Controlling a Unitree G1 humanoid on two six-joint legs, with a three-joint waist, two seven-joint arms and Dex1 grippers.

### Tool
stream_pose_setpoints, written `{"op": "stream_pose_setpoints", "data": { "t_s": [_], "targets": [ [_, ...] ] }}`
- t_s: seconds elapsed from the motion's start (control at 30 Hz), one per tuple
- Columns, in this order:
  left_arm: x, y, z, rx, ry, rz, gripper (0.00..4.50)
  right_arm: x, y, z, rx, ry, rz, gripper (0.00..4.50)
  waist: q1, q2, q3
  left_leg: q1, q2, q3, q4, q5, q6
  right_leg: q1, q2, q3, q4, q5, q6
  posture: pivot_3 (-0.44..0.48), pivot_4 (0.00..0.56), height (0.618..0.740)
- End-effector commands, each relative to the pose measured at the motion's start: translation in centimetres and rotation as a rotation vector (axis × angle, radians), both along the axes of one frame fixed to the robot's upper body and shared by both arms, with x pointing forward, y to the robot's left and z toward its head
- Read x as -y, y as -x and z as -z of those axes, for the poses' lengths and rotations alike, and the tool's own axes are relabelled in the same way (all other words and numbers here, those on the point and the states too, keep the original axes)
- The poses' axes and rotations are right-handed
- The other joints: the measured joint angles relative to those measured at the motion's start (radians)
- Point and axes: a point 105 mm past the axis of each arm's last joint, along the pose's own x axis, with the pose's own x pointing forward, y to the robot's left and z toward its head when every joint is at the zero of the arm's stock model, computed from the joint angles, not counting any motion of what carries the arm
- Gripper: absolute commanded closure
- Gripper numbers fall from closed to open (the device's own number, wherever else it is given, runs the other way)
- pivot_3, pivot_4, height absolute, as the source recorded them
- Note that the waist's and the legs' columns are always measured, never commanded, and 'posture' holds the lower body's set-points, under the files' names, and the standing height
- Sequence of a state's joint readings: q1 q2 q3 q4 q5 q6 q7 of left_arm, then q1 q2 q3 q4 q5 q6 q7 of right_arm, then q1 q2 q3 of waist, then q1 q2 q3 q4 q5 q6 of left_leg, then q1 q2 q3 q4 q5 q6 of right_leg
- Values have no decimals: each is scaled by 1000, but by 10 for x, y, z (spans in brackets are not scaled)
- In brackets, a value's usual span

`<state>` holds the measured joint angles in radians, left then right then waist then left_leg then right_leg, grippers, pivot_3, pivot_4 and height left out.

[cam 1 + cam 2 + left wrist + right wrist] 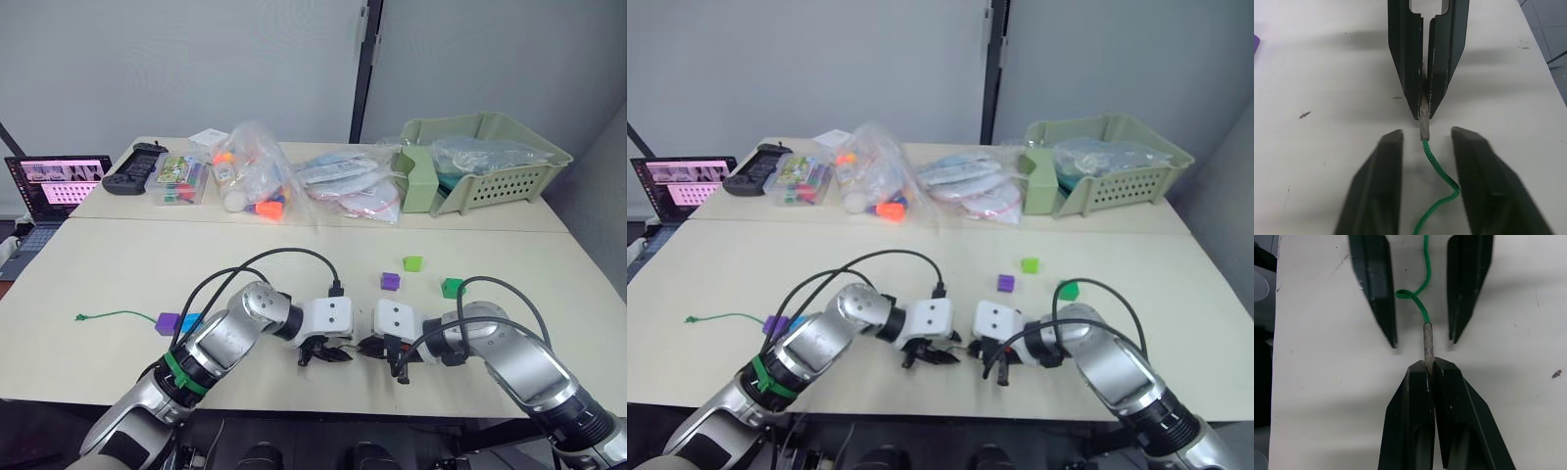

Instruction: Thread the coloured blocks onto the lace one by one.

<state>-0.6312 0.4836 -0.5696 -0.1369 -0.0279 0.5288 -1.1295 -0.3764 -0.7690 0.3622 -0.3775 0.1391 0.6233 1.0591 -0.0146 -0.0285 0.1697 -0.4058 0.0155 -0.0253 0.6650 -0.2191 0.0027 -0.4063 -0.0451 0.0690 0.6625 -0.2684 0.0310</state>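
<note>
My right gripper [1428, 363] is shut on the pale stiff tip [1428, 340] of the green lace [1422, 284], near the table's front edge. Facing it, my left gripper [1426, 134] is open, its fingers standing on either side of the lace [1437, 171] just behind the tip without touching it. The lace's far end [78, 316] lies at the left. A purple block [168, 323] and a blue block [190, 321] sit side by side on the lace's line. Loose on the table to the right lie another purple block [390, 281], a lime green block [412, 263] and a dark green block [452, 287].
Clear bags of toys [257, 181] and flat packets [348, 186] lie along the back of the table. A pale green basket [490, 162] stands at the back right. A clear box of coloured items [181, 181], a black controller [132, 171] and a laptop [54, 186] are at the back left.
</note>
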Motion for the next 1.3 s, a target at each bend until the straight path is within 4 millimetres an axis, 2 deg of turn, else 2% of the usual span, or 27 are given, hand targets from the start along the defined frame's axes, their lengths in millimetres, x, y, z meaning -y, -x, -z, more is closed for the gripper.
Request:
{"op": "stream_pose_setpoints", "data": {
  "t_s": [0.03,0.07,0.47,0.5,0.7,0.87,0.97,1.13,1.23,1.3],
  "targets": [
    [2,-1,-7,24,22,4,4232,-4,1,-7,26,-8,-14,4500,0,0,0,0,0,0,0,0,0,0,0,0,0,0,0,0,150,740],
    [3,-1,-7,23,23,2,4479,-4,1,-7,26,-8,-14,4500,0,0,0,0,0,0,0,0,0,0,0,0,0,0,0,0,150,740],
    [8,-2,-9,19,47,-2,4479,-4,5,-3,6,1,-27,4500,0,0,0,0,0,0,0,0,0,0,0,0,0,0,0,0,150,740],
    [8,-2,-9,19,47,-1,4500,-4,3,-5,14,-14,-11,3805,0,0,0,0,0,0,0,0,0,0,0,0,0,0,0,0,150,740],
    [-3,-5,-7,14,42,-5,4500,7,1,-13,24,-50,63,1740,1,0,0,0,0,0,0,0,0,0,0,0,0,0,0,0,150,740],
    [-21,-11,-7,-1,65,-26,4500,33,3,-19,37,-61,173,14,1,0,0,0,0,0,0,0,0,0,0,0,0,0,0,0,150,740],
    [-27,-11,-15,-32,142,-37,4500,46,6,-20,35,-82,239,14,3,0,0,0,0,0,0,0,0,0,0,0,0,0,0,0,150,740],
    [-46,-10,-14,-64,163,-48,4500,66,9,-19,50,-139,407,14,2,0,0,0,0,0,0,0,0,0,0,0,0,0,0,0,150,740],
    [-53,-9,-15,-66,154,-47,4500,78,11,-19,67,-192,530,14,2,0,0,0,0,0,0,0,0,0,0,0,0,0,0,0,150,740],
    [-56,-10,-15,-53,140,-51,4500,90,10,-16,99,-231,674,14,3,0,0,0,0,0,0,0,0,0,0,0,0,0,0,0,150,740]
  ]
}}
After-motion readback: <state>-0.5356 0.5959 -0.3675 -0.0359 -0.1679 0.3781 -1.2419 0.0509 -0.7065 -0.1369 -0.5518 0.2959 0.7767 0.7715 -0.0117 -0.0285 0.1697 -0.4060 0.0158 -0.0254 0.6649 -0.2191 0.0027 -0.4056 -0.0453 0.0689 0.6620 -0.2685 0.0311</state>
